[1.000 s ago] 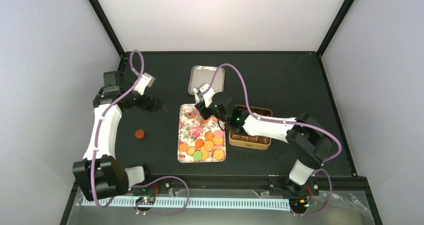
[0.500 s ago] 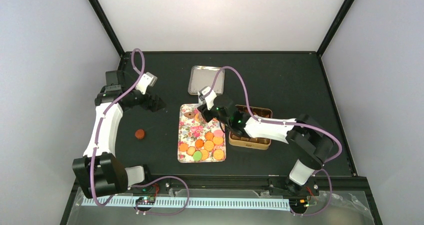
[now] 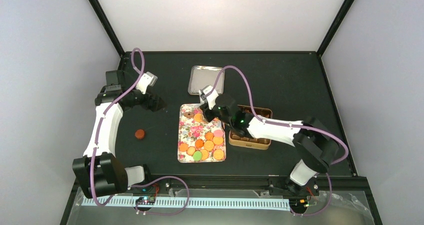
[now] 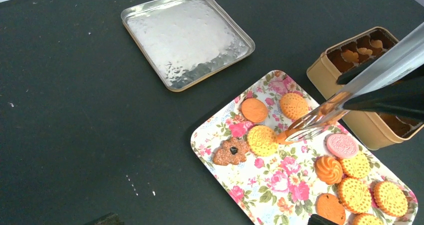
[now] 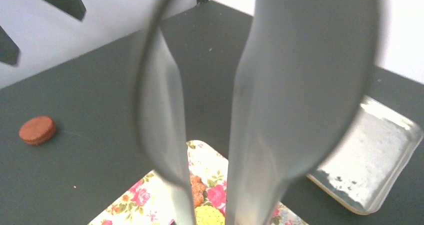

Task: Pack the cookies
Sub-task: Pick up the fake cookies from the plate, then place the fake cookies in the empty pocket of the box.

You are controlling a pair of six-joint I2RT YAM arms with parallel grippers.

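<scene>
Clamping silver metal tongs (image 4: 385, 65) in the right gripper (image 4: 345, 91), prongs narrowly parted over one flowered rectangular tray (image 4: 220, 135), near one pink round cookie (image 4: 342, 145).

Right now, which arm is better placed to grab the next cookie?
Right. The right gripper holds tongs, tips over the cookies on the floral tray beside the tin. The left gripper sits aside, open and empty.

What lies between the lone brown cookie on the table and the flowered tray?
Only bare black table lies between the lone cookie and the flowered tray; the top external view shows this.
</scene>
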